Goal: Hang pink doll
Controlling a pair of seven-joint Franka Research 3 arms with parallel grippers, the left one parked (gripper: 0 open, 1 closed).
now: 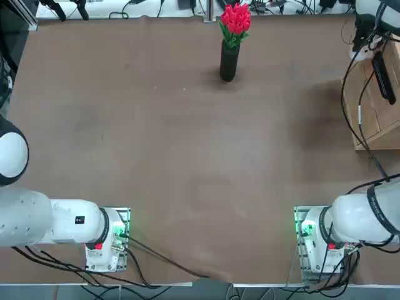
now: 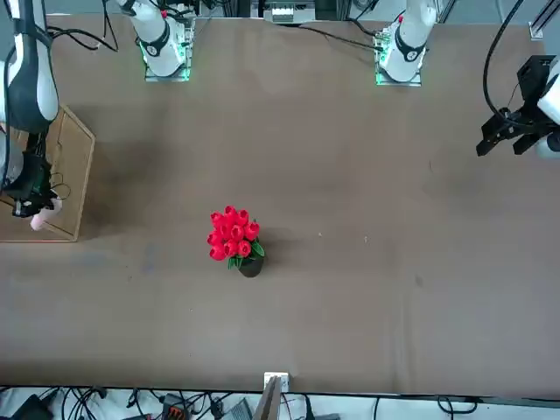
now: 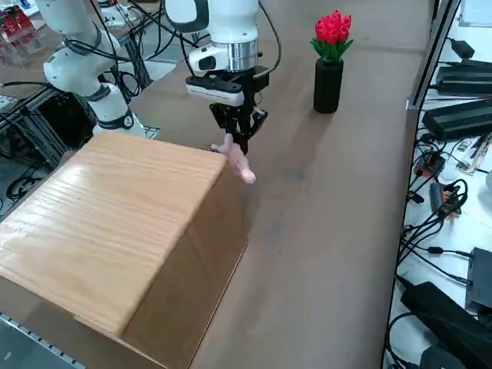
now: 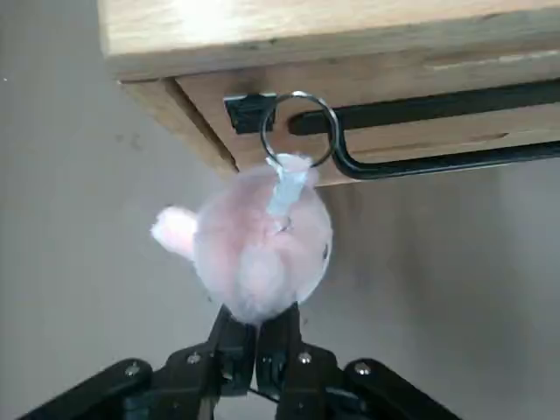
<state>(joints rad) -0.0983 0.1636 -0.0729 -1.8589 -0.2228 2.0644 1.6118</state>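
My right gripper [image 4: 256, 328] is shut on the base of the pink doll [image 4: 258, 249], a small pale-pink plush with a metal ring [image 4: 299, 129] on a tag at its far end. The ring overlaps the end of a black hook bar [image 4: 411, 162] fixed under the edge of a wooden box [image 4: 332, 35]; I cannot tell whether it is threaded on. From the right side, the gripper [image 3: 238, 138] holds the doll [image 3: 241, 164] at the box's [image 3: 115, 223] far corner, above the table. The front view shows the doll [image 2: 42, 219] beside the box [image 2: 66, 171].
A black vase with red tulips [image 1: 229, 59] stands upright at the far middle of the brown table [image 1: 187, 156], well away from the gripper. The wooden box [image 1: 375, 112] sits at the table's right edge. Cables lie beyond the table edge [image 3: 450, 192].
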